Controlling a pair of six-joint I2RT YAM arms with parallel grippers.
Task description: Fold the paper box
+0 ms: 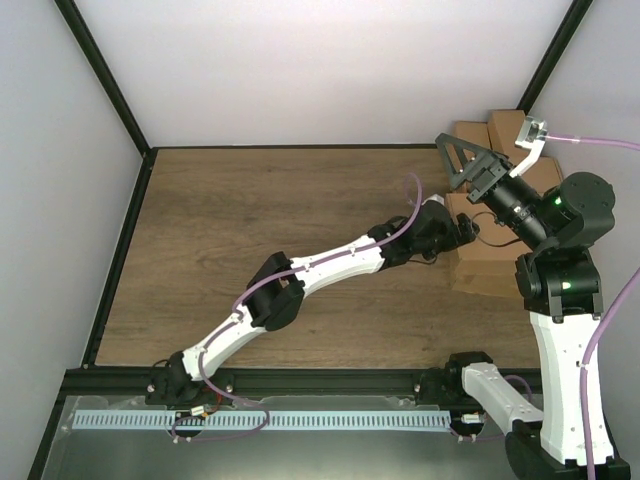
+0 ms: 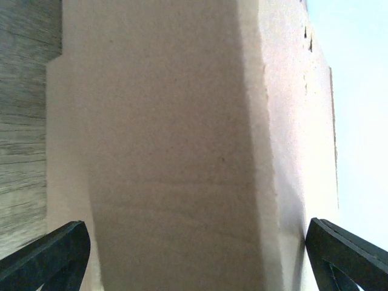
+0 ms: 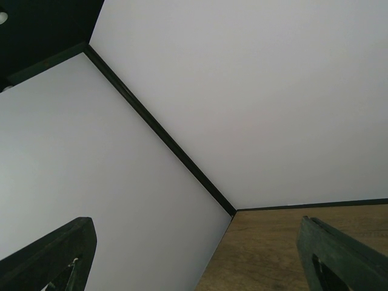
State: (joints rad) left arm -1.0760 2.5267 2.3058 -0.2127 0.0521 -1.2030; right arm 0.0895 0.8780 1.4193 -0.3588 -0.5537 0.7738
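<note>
The paper box [image 1: 488, 266] is brown cardboard lying at the table's right edge, partly hidden behind my right arm. My left arm reaches across the table, and my left gripper [image 1: 461, 232] sits right up against the box's left side. In the left wrist view, the paper box [image 2: 170, 121] fills the picture as a blurred tan face with a fold edge. There my left gripper [image 2: 195, 228] is open wide, one finger on each side. My right gripper [image 1: 456, 154] is raised above the cardboard, open and pointing up-left. In its wrist view my right gripper [image 3: 195, 223] holds nothing.
More brown cartons [image 1: 505, 130] are piled in the back right corner, against the wall and the black frame post [image 1: 548, 62]. My right arm's upright column [image 1: 560, 300] stands at the near right. A black rail [image 1: 300, 380] runs along the table's near edge.
</note>
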